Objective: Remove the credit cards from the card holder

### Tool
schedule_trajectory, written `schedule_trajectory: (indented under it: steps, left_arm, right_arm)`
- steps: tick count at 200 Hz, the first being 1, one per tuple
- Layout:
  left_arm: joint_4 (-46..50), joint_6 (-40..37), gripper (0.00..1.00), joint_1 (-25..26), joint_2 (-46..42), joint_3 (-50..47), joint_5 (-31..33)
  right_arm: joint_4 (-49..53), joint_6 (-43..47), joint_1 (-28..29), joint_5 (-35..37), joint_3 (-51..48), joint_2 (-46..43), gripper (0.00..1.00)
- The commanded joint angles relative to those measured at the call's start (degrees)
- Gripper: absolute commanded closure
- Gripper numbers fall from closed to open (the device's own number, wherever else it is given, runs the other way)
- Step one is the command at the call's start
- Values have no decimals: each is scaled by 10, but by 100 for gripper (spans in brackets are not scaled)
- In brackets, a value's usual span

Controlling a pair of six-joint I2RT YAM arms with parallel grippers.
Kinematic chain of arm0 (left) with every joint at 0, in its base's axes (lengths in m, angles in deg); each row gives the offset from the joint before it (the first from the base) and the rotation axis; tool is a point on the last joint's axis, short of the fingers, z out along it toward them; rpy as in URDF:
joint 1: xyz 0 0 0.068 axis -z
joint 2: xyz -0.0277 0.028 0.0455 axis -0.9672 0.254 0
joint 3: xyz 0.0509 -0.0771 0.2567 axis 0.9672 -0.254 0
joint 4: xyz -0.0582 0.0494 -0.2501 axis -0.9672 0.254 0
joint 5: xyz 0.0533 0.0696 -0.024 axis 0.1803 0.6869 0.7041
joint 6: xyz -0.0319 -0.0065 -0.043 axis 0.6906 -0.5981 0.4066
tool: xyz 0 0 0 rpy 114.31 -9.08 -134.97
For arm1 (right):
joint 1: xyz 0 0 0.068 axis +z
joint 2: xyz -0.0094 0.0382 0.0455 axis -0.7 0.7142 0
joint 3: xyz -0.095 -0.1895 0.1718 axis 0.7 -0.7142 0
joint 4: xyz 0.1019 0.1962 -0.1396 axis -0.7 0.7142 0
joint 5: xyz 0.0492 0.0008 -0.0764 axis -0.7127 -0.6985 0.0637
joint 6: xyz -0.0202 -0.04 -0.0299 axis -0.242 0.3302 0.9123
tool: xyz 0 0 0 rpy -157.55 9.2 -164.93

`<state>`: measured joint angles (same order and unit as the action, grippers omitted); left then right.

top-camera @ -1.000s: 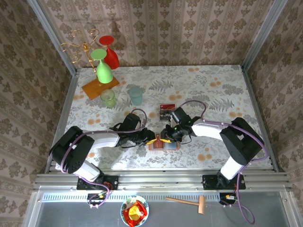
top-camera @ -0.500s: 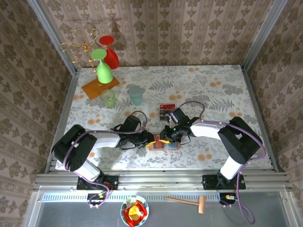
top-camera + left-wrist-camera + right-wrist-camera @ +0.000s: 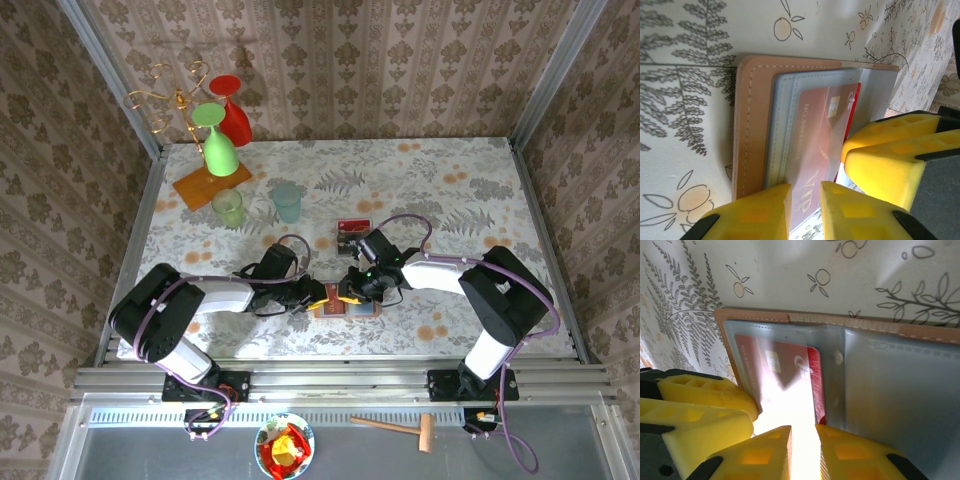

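Left pincer [image 3: 805, 212]: yellow fingers stood nearly together over glossy red card [image 3: 815, 140] in frosted grey pocket [image 3: 785, 100]; grip unclear. Right pincer [image 3: 802, 452] likewise, gap lost in glare. Tan stitched card holder [image 3: 752, 125] lay open on floral bench [image 3: 690, 30].

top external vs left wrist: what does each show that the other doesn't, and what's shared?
Top external adds: a dark card and a red card lying loose beyond the salmon-tan leather-like bifold card holder, plus a green wine glass and a red wine glass far left. Left wrist adds: a red plastic card with chip and VIP print, partly under the translucent grey-blue pocket. Both: the holder, with the yellow-fingered left gripper and right gripper at it.
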<state>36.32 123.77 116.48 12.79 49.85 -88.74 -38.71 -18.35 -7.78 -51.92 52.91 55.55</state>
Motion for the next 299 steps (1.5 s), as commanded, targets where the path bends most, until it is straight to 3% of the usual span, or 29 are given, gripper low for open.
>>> schedule_trajectory:
  steps: [1,164,229,299]
  left_arm:
    - [12,-6,76,-2,0,-12,8]
    - [52,-17,69,-6,-35,11,18]
    - [45,-30,82,-10,-3,19,11]
    - [37,-23,83,-10,-3,0,14]
  right_arm:
    - [36,18,4,29,14,6,78]
    - [65,36,4,43,23,-30,78]
    - [49,25,4,31,19,-35,78]
    - [13,14,4,4,10,-25,78]
